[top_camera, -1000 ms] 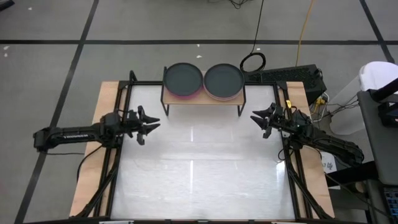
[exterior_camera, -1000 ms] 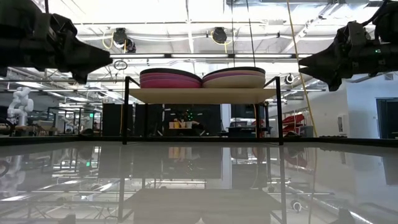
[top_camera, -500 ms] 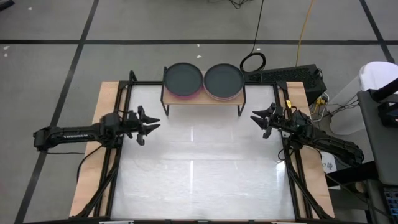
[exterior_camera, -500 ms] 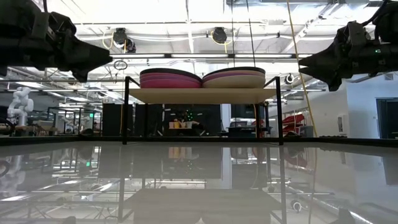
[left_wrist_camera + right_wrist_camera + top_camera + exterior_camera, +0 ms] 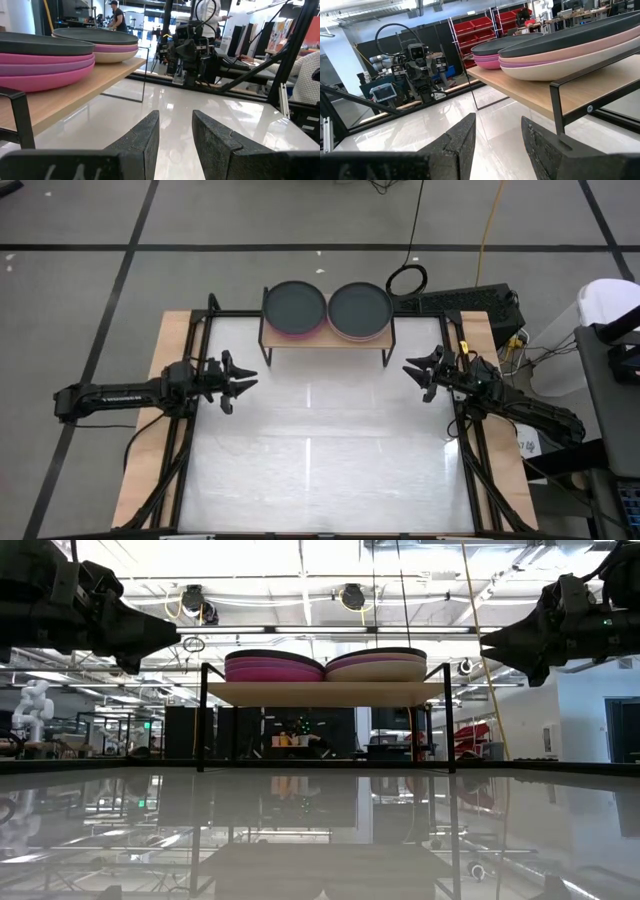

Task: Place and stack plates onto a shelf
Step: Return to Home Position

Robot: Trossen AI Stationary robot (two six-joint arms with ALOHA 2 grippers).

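1. High view: the shelf (image 5: 326, 339) stands at the table's (image 5: 320, 460) far edge, midway between the two arms. It carries two piles of plates side by side, the left stack (image 5: 294, 306) and the right stack (image 5: 360, 309), each topped by a dark plate. The left gripper (image 5: 240, 380) and right gripper (image 5: 416, 374) hang over the table's sides, both short of the shelf and well apart from it. Each has its fingers spread and holds nothing.

2. Low view: both stacks (image 5: 273, 666) (image 5: 378, 665) sit flat on the wooden top (image 5: 325, 693), touching at their rims. The grippers hang at about plate height, one to either side, with clear air between them and the shelf legs.

3. Left wrist view: the fingers (image 5: 145, 135) are apart, with only table showing between them. The left stack lies off to one side, not ahead.

4. Right wrist view: the fingers (image 5: 462, 135) are parted and empty. The right stack is likewise off to the side.

5. Judgement: stacking looks finished. Pulling back should need only motion away from the shelf, and neither arm's path crosses the plates.
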